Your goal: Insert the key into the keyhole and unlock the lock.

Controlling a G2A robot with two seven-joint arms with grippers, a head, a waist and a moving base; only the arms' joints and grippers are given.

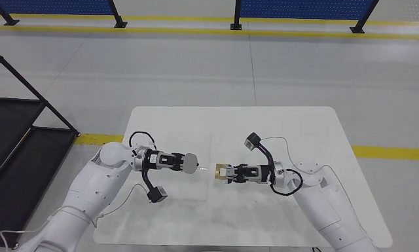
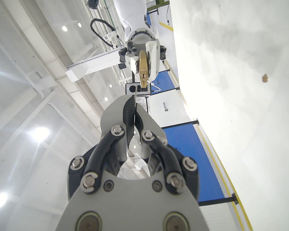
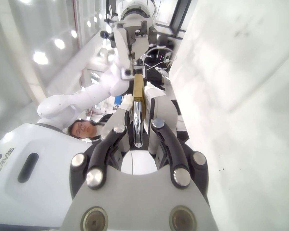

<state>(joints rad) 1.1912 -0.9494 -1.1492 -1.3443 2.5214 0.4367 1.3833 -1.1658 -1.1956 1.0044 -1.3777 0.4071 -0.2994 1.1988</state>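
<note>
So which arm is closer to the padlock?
Right. The right gripper clamps the padlock; the left gripper, holding the key, faces it across a small gap.

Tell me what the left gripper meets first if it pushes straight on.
Likely the brass padlock in the right gripper: the key in the left gripper leads toward its keyhole, alignment unclear.

We count one key (image 2: 135, 97) and one lock (image 2: 143, 67). We count two grippers: one left gripper (image 2: 134, 111) and one right gripper (image 3: 137, 102). We count one table (image 1: 262, 127) and one brown speck (image 2: 265, 78). We count two barriers: one blue panel (image 1: 52, 0) and a second blue panel (image 1: 301, 2). We count one black rack (image 1: 26, 154).
</note>
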